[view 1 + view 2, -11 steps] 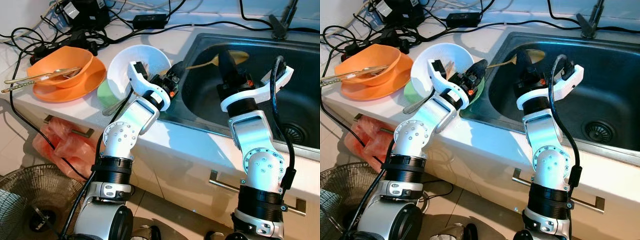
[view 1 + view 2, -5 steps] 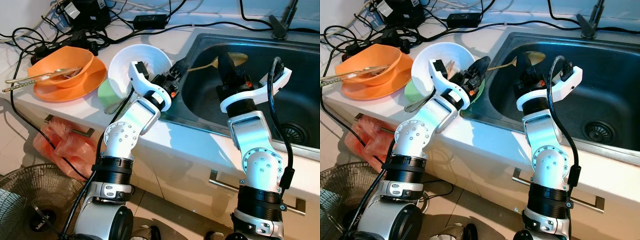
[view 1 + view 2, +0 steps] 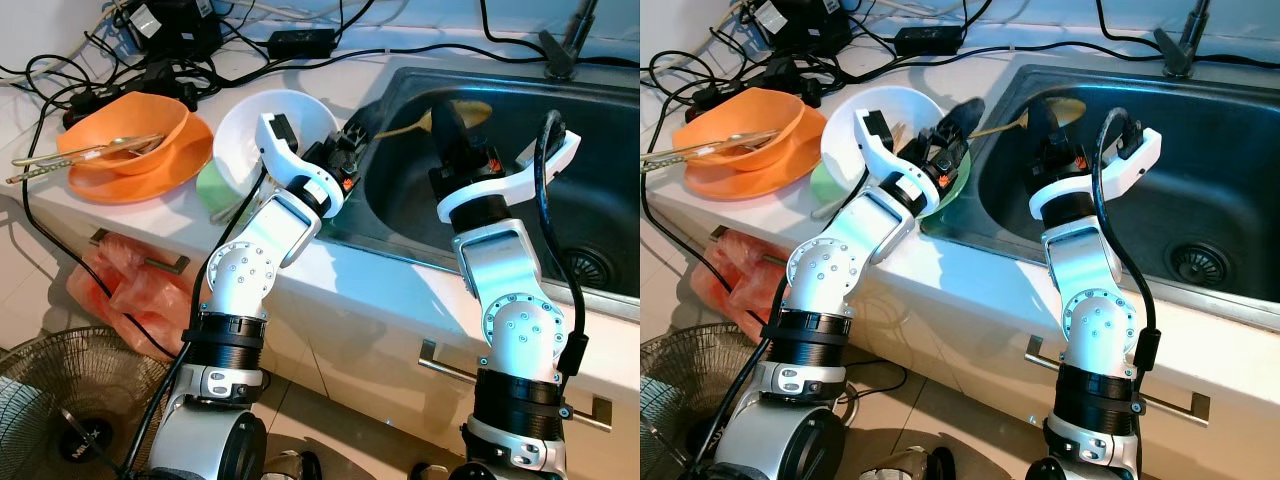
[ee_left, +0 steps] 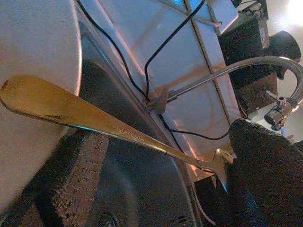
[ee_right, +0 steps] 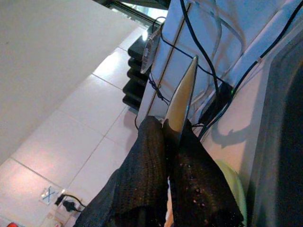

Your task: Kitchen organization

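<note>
A: Right hand (image 3: 447,118), state and position?

B: Seen raised above the left part of the sink (image 3: 600,150). In the right wrist view its fingers (image 5: 151,175) are pressed together on a gold spoon (image 3: 470,108), whose thin edge sticks out past the fingertips. The spoon is held clear of the sink floor, its bowl towards the back wall of the sink.

A: Left hand (image 3: 352,138)?

B: Found at the left rim of the sink, where the sink meets the worktop (image 3: 330,85). Its fingers (image 4: 270,170) are spread apart. In the left wrist view the spoon's handle runs across the gap between them. Contact with either finger cannot be judged.

A: Spoon, then, is carried by which hand?

B: By the right hand, as far as can be seen. The handle end reaches towards the left hand.

A: Surroundings, from the hands outward?

B: A white bowl (image 3: 250,125) is noted just beside the left hand, tilted on a green plate (image 3: 210,185) near the front edge of the worktop. Towards the left end, an orange bowl (image 3: 140,130) is set in an orange plate (image 3: 120,185), with gold chopsticks (image 3: 80,155) laid across it. Black cables (image 3: 100,60) are tangled at the back left corner. A tap (image 4: 246,66) is recorded behind the sink.
</note>
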Robot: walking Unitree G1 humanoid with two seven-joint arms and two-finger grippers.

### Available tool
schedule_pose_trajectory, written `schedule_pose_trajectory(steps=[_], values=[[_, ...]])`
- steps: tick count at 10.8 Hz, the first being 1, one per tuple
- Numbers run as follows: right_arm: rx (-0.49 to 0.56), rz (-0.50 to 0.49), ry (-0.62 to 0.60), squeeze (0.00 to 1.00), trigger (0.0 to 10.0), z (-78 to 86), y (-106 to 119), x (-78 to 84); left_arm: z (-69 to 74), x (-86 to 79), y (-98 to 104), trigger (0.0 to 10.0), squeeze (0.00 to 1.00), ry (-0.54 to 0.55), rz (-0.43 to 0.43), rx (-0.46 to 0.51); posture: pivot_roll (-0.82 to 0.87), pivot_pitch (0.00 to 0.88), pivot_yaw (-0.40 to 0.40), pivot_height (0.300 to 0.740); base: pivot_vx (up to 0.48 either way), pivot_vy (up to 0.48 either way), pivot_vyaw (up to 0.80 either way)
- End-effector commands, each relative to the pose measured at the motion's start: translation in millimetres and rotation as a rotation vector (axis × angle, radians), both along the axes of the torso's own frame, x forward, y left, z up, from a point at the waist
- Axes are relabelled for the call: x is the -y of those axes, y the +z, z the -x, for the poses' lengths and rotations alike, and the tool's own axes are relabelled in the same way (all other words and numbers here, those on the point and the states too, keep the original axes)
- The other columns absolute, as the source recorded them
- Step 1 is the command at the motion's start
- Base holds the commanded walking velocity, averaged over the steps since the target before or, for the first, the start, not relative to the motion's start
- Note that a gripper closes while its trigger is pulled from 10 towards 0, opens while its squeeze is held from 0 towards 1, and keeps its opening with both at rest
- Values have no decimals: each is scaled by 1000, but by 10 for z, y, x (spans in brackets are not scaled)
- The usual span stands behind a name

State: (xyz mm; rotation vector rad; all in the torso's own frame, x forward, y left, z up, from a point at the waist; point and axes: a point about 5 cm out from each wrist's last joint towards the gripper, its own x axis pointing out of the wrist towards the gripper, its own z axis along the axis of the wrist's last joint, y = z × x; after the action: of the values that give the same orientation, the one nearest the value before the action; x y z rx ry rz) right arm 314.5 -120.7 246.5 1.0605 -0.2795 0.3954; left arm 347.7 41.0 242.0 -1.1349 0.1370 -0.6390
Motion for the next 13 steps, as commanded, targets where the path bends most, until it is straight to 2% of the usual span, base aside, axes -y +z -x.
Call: schedule_pose_trajectory(steps=[1, 2, 3, 4, 7, 8, 9, 10, 13], values=[[44, -24, 53, 0, 0, 0, 118, -126, 53, 117, 8, 10000, 1000, -19, 47, -1, 11, 126, 164, 740, 0, 0, 0], [50, -29, 49, 0, 0, -10, 136, -116, 44, 103, 44, 10000, 929, -15, 45, 15, 11, 125, 163, 740, 0, 0, 0], [55, -35, 41, 0, 0, -21, 156, -103, 44, 100, 75, 10000, 635, -14, 45, 25, 11, 124, 161, 740, 0, 0, 0], [56, -37, 33, 0, 0, -28, 167, -94, 48, 101, 90, 10000, 447, -15, 45, 32, 10, 123, 160, 740, 0, 0, 0], [61, -36, 13, 0, 0, -60, 205, -82, 66, 103, 182, 10000, 439, -17, 43, 70, 13, 120, 159, 740, 0, 0, 0], [61, -36, 9, 0, 0, -67, 205, -77, 78, 100, 252, 10000, 224, -17, 43, 96, 13, 118, 159, 740, 0, 0, 0], [61, -36, 1, 0, 0, -74, 207, -65, 95, 101, 316, 10000, 188, -20, 42, 122, 12, 116, 158, 740, 0, 0, 0], [63, -27, -20, 0, 0, -90, 216, -31, 130, 105, 399, 10000, 0, -31, 35, 161, 12, 114, 158, 740, 0, 0, 0], [61, -4, -101, 0, 0, -165, 243, 132, 272, 89, 368, 10000, 0, -91, -60, 244, 21, 110, 156, 740, 0, 0, 0]])
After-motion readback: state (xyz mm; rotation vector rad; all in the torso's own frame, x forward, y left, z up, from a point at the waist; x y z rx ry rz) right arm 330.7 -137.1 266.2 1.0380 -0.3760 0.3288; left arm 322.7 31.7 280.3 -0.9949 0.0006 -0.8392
